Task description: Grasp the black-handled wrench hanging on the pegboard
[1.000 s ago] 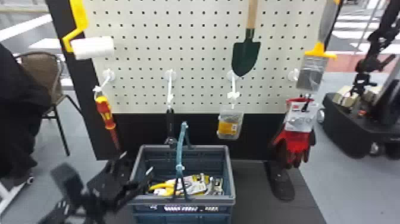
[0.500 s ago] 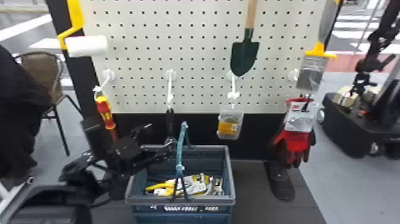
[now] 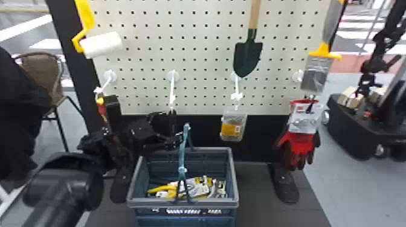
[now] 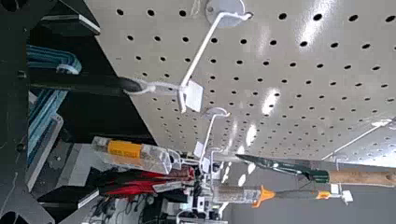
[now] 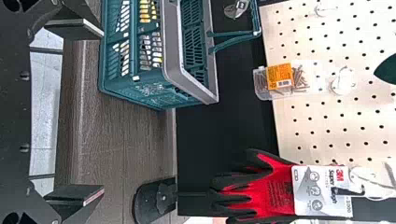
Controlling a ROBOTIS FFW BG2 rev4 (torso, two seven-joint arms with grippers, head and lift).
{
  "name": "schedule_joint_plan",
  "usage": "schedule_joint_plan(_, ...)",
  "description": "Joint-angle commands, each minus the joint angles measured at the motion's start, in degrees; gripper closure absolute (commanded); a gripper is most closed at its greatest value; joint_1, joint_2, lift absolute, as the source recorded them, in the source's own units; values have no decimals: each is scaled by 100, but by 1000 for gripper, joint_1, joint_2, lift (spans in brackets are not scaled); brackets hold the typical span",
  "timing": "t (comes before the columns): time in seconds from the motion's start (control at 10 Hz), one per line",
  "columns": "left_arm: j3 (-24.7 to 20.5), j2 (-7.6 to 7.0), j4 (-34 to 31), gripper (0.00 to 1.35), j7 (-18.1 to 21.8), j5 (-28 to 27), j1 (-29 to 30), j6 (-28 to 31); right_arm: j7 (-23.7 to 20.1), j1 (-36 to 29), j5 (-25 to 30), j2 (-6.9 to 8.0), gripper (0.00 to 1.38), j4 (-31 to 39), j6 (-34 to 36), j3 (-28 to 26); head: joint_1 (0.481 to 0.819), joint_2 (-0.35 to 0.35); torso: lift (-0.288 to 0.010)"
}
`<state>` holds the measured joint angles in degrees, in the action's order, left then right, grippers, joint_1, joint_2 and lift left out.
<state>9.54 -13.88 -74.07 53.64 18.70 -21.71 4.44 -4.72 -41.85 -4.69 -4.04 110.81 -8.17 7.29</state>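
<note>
Pegboard hook (image 4: 201,51) holds the wrench (image 4: 84,84) (slim black handle, white loop).

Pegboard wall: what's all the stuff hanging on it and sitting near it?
pegboard: 1, cream, behind basket
paint roller: 1, white, yellow handle, board's top left
trowel: 1, green, upper middle
scraper: 1, yellow-handled, upper right
screwdriver: 1, red, left hook
black-handled wrench: 1, black, second hook
screw bag: 1, clear with yellow label, third hook
gloves: 1 pair, red-black, right hook
basket: 1, blue-grey, floor, tools inside
left gripper: 1, black, open at wrench handle
right gripper: 1, black, open, near basket
</note>
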Motion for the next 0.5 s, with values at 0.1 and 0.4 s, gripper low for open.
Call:
schedule_joint_plan(0.1, 154, 8, 312, 134, 41, 213, -164, 119, -2, 23, -5, 0, 133, -20, 0, 9, 549, 0, -100)
schedule_joint_plan(0.4, 224, 8, 312, 1217, -38, 116, -312, 4, -11, 35, -5, 9, 133, -34, 0, 9, 549, 0, -100)
